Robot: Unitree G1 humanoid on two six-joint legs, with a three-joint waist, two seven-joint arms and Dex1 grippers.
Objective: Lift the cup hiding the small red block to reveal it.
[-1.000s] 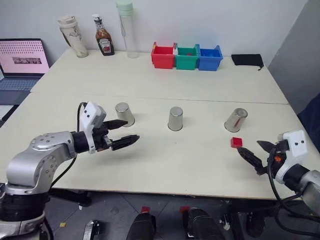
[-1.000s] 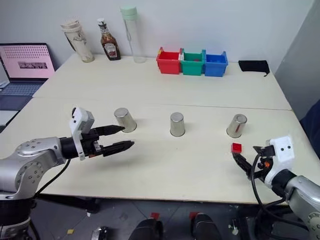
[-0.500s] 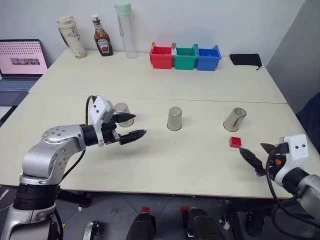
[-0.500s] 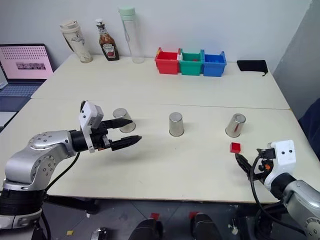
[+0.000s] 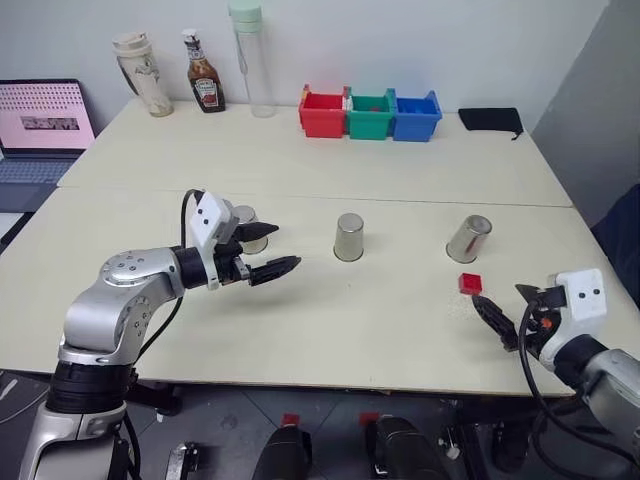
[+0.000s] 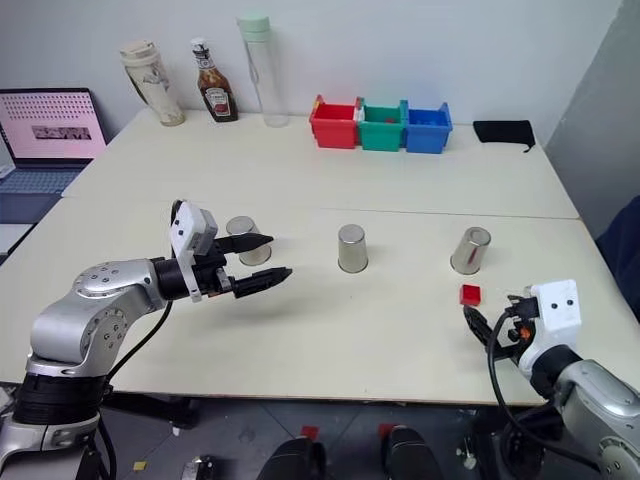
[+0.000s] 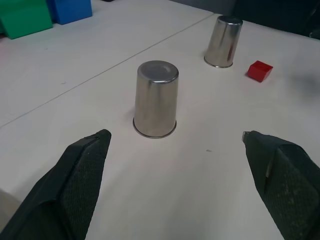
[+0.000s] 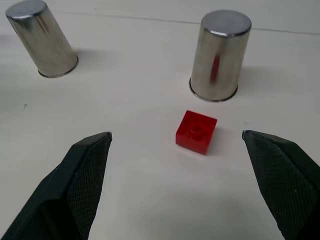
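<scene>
Three alike silver cups stand upside down in a row: a left cup [image 5: 247,222], a middle cup [image 5: 349,237] and a right cup [image 5: 468,239]. The small red block [image 5: 470,284] lies bare on the table just in front of the right cup; no cup covers it. My left gripper [image 5: 287,246] hovers open just in front of the left cup, pointing toward the middle cup [image 7: 155,100]. Near the table's front right edge my right gripper [image 5: 503,306] is open and empty, its fingers flanking the block [image 8: 196,131] from a short distance.
Red [image 5: 323,112], green [image 5: 371,113] and blue [image 5: 417,115] bins stand at the back. A tumbler [image 5: 143,72], a sauce bottle [image 5: 205,85] and a clear bottle [image 5: 248,55] are back left, a laptop [image 5: 45,115] far left, a black pouch [image 5: 490,120] back right.
My left gripper has edged rightward and forward, now in front of the left cup. The right gripper, the cups and the block have stayed put.
</scene>
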